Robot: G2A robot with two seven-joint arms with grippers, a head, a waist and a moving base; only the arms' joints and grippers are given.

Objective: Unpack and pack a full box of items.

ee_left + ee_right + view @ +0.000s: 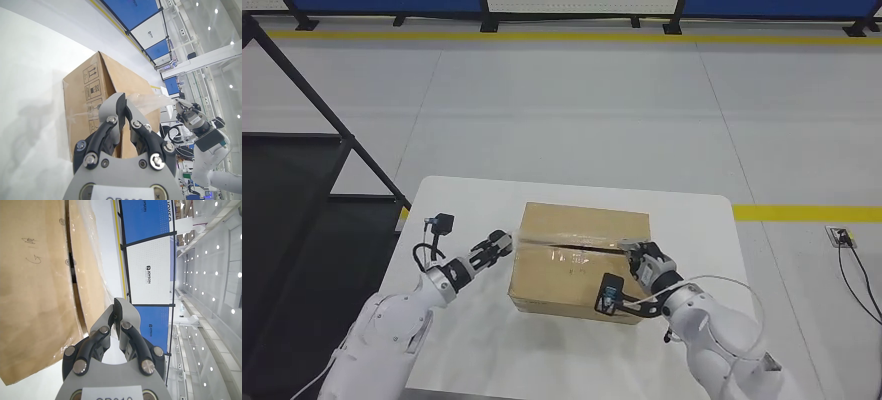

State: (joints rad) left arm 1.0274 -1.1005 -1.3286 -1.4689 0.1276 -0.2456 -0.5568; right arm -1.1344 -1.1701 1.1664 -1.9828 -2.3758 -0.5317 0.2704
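Left tool (124, 98) clenched at box (83, 91) end | right tool (117, 306) grasping tape (151, 100)

The box (577, 250) took up the middle of the table (562, 345), leaving bare strips along the near edge, the far edge and both ends. The left gripper (504, 243), fingers together, crowded the box's left end. The right gripper (634, 248) crowded the right end, pinching a strip of tape (151, 100) that stretched above the lid and barred the way there. The slit (72, 262) between the flaps seemed too narrow for a finger, though the angle was poor. A black frame (362, 160) stood beyond the table's left side.
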